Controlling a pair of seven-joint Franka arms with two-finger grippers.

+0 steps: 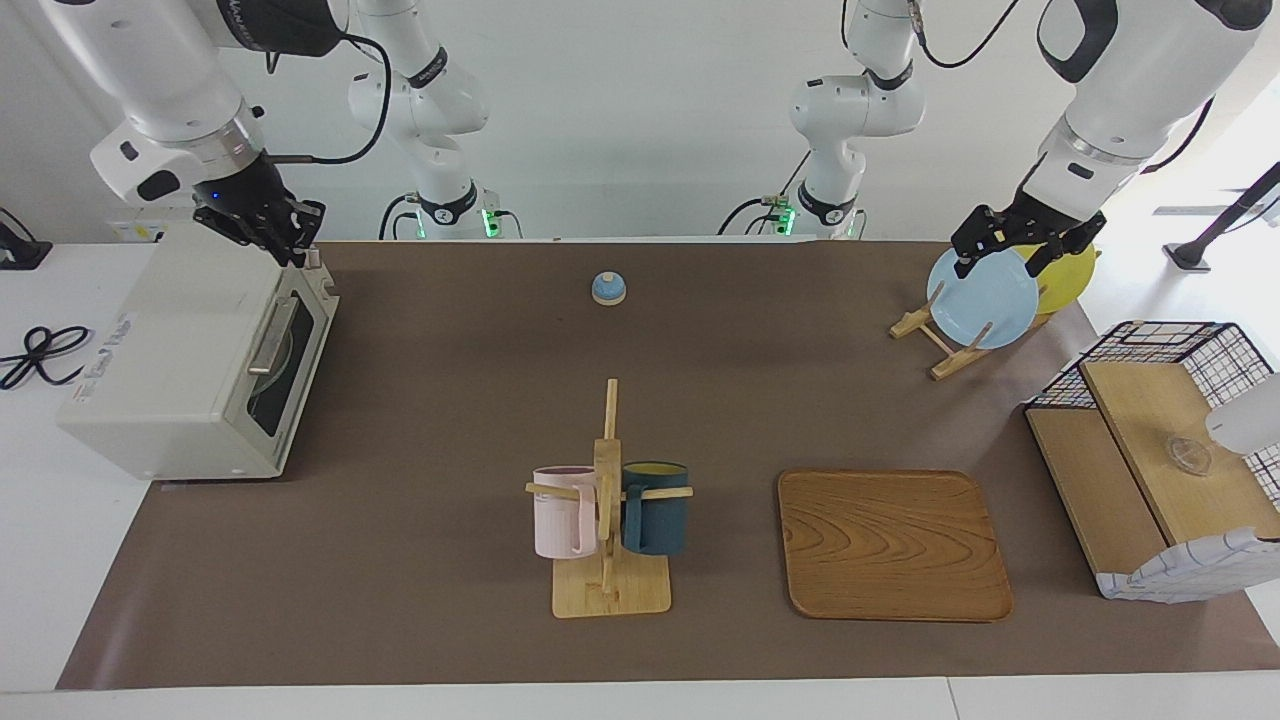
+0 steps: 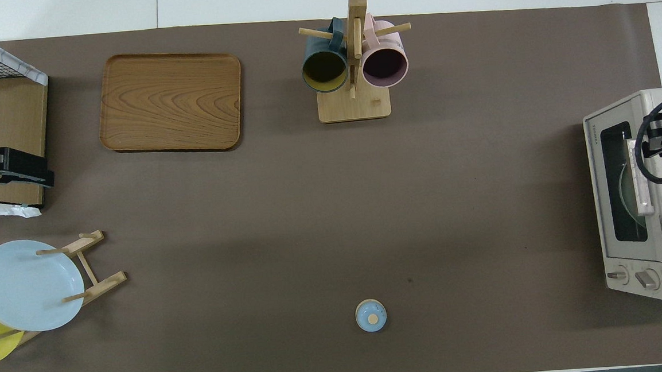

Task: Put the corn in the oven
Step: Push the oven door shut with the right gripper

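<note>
The table (image 1: 450, 400) carried the toaster oven (image 1: 170, 370) at the right arm's end, with its glass door (image 1: 285, 350) shut. Toward the left arm's end were a wooden tray (image 1: 890, 545) and a rack with a blue plate (image 1: 985, 300). The corn was not visible in either view. Only a round, plate-like shape showed through the glass, so placement inside could not be confirmed. The right gripper (image 1: 275, 235) hung over the oven's top front edge, just above the door; whether it was spread or closed could not be determined. The left gripper (image 1: 1015, 250) waited near the wooden shelf, claw spread and empty. Judged risk: a careless retreat could catch the door's upper edge and pull it open or shift the oven.
</note>
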